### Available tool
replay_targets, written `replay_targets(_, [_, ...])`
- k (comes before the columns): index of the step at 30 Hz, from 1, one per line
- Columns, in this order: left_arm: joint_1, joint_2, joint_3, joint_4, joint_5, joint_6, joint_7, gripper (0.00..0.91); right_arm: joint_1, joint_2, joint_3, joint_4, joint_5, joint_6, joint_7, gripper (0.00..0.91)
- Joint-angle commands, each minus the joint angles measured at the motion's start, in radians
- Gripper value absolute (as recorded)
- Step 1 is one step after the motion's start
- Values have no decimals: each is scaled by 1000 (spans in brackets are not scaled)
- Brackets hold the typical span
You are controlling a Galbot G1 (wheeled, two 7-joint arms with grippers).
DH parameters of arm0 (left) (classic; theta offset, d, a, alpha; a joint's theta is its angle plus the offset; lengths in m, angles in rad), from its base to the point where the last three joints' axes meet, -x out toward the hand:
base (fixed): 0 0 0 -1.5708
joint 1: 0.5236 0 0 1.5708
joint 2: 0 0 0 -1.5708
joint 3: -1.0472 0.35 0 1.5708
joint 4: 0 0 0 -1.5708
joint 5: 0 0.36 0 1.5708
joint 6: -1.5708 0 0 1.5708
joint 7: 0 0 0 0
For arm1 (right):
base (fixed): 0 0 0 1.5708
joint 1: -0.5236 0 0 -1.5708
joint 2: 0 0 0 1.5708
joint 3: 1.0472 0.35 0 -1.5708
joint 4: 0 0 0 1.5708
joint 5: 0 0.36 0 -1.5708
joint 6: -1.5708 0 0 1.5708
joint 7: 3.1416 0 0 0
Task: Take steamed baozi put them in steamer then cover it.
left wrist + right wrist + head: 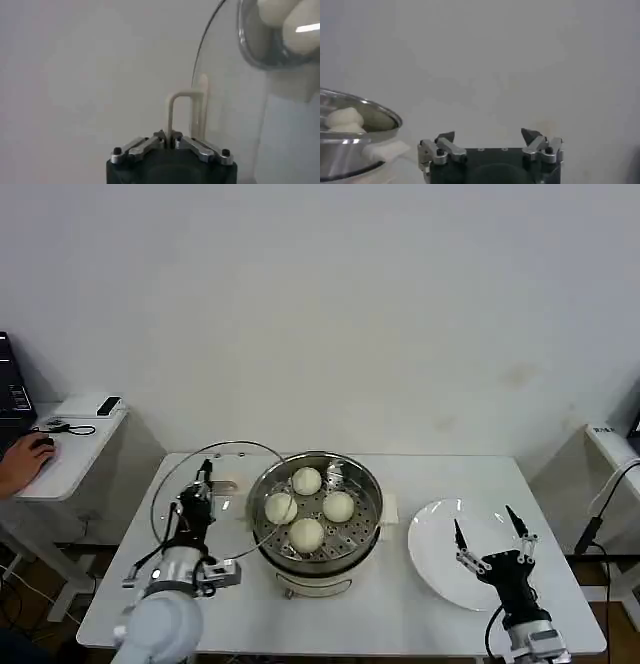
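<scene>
Head view is showing my left gripper pinching the pale handle of the cover, lifted and tilted left of the steamer holding four baozi. Glass being rigid, heavy, breakable, I'm judging the handle safest. My right gripper is hovering open-fingered above the plate.

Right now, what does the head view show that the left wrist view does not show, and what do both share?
Head view alone: four steamed baozi counted in the steamer, the white plate with nothing on it, and the right gripper open above that plate.

Both: the left gripper with its fingers closed on the pale handle, and the cover, held tilted beside the steamer, which is not covered yet.
</scene>
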Motion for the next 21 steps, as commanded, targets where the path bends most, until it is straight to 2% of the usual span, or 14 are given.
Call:
replay_targets(1, [-90, -99, 135, 43, 149, 14, 80, 0, 0, 6, -9, -4, -23, -4, -2, 907])
replay_targets(21, [-206, -245, 254, 170, 314, 48, 159, 0, 4, 29, -26, -22, -47, -4, -5, 907])
